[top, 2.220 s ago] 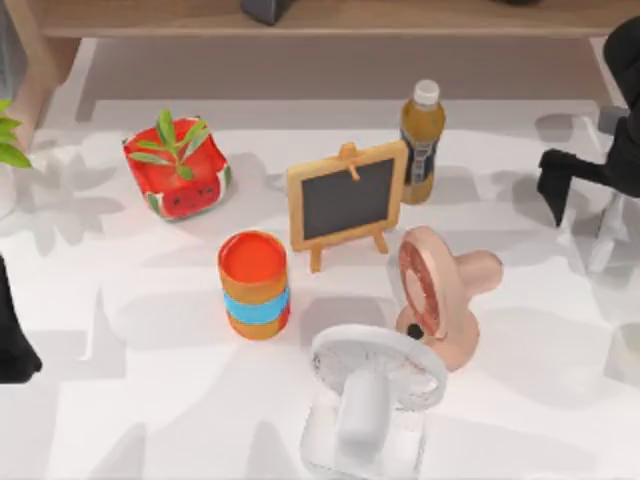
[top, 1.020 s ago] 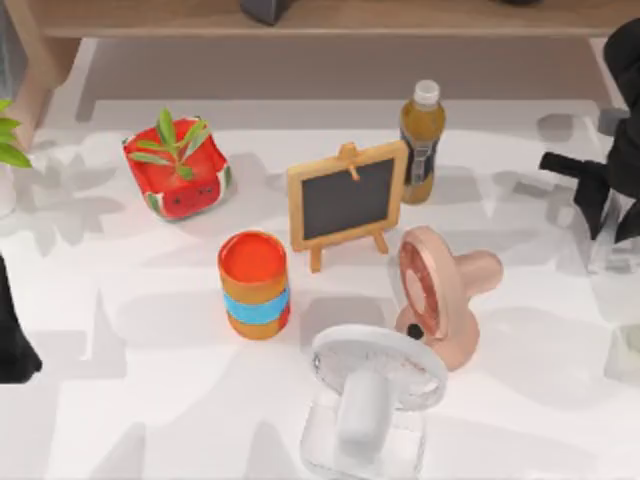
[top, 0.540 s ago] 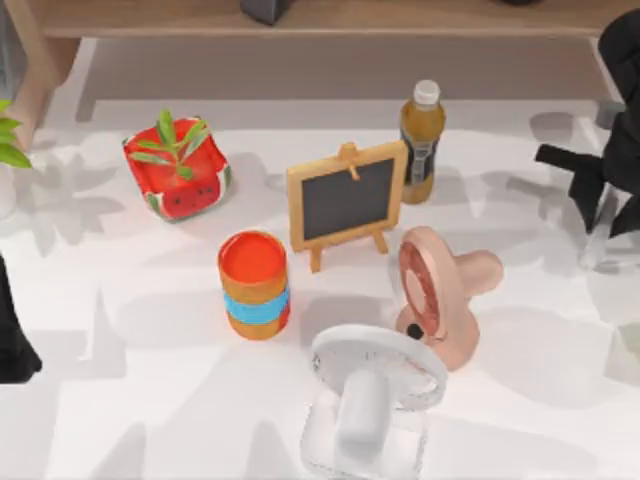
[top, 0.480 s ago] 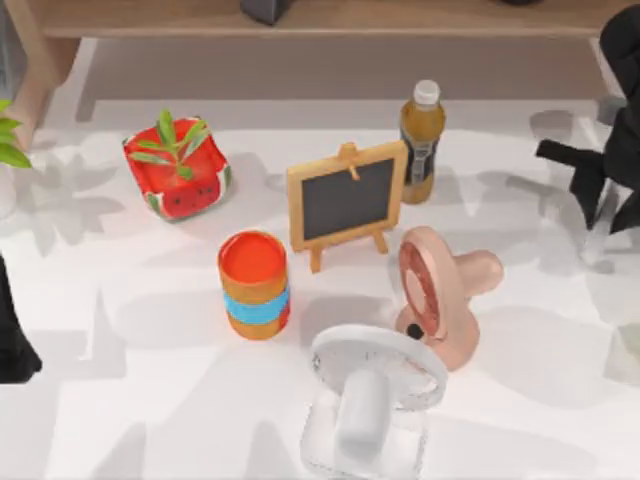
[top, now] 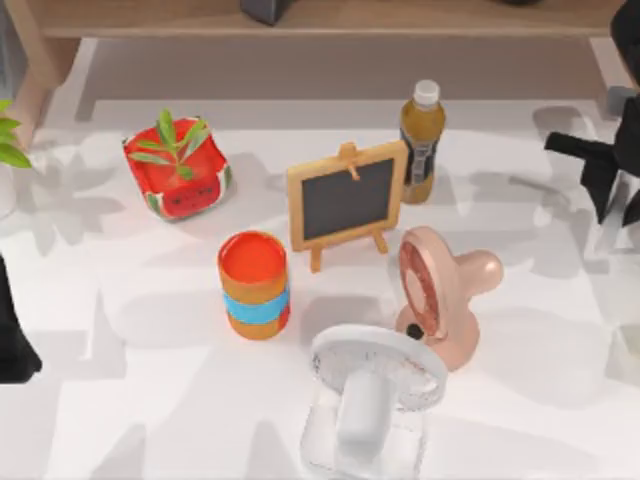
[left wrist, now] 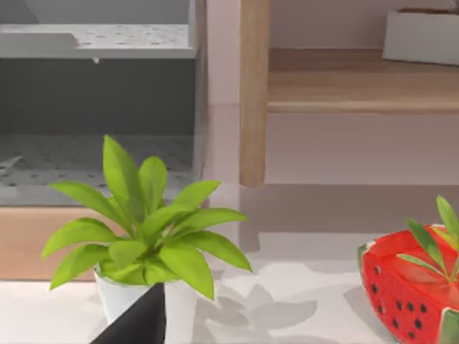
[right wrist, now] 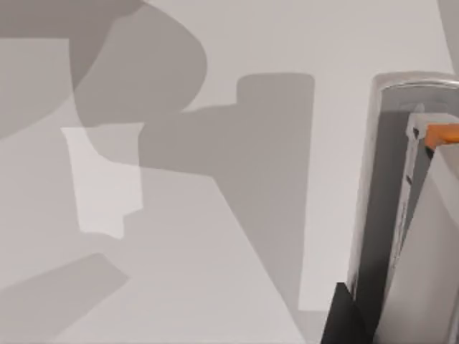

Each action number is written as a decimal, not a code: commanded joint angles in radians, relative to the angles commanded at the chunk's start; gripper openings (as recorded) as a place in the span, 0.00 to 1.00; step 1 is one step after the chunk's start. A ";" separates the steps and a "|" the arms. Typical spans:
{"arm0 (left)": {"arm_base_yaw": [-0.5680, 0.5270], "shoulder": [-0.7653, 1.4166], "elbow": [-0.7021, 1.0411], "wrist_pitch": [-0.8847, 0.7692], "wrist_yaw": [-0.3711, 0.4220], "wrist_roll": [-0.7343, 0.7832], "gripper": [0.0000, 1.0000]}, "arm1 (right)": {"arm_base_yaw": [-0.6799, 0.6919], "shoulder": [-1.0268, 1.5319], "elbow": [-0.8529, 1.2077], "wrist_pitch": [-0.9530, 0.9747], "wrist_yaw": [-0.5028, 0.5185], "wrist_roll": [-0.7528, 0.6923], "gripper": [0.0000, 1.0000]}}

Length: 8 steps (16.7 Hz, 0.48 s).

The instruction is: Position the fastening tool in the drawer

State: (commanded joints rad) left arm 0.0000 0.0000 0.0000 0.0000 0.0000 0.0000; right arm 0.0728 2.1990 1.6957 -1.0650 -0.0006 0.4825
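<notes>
The fastening tool [right wrist: 401,215] is a slim silver-grey bar with an orange part at one end, seen close up in the right wrist view. A black finger [right wrist: 344,319] lies against its side. My right gripper [top: 615,195] hangs above the table at the far right edge of the top view, shut on the tool. The drawer [left wrist: 93,165] is a grey open compartment behind a leafy plant in the left wrist view. My left gripper [top: 10,335] stays parked at the left edge.
Standing on the table are a juice bottle [top: 421,140], a small chalkboard [top: 347,198], a pink fan [top: 440,295], a white fan [top: 370,385], an orange cup [top: 254,283] and a watermelon pot [top: 177,170]. A wooden shelf [top: 320,18] runs along the back.
My right gripper has shifted right and toward the back. The pale tool that lay on the table under it is gone from that spot. The left arm has not moved.
</notes>
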 joint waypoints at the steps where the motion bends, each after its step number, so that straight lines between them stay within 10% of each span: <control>1: 0.000 0.000 0.000 0.000 0.000 0.000 1.00 | 0.004 0.004 -0.002 0.002 0.000 0.002 0.00; 8: 0.000 0.000 0.000 0.000 0.000 0.000 1.00 | -0.024 -0.107 0.208 -0.151 -0.025 -0.038 0.00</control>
State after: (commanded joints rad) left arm 0.0000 0.0000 0.0000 0.0000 0.0000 0.0000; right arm 0.0484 2.0923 1.9035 -1.2164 -0.0252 0.4441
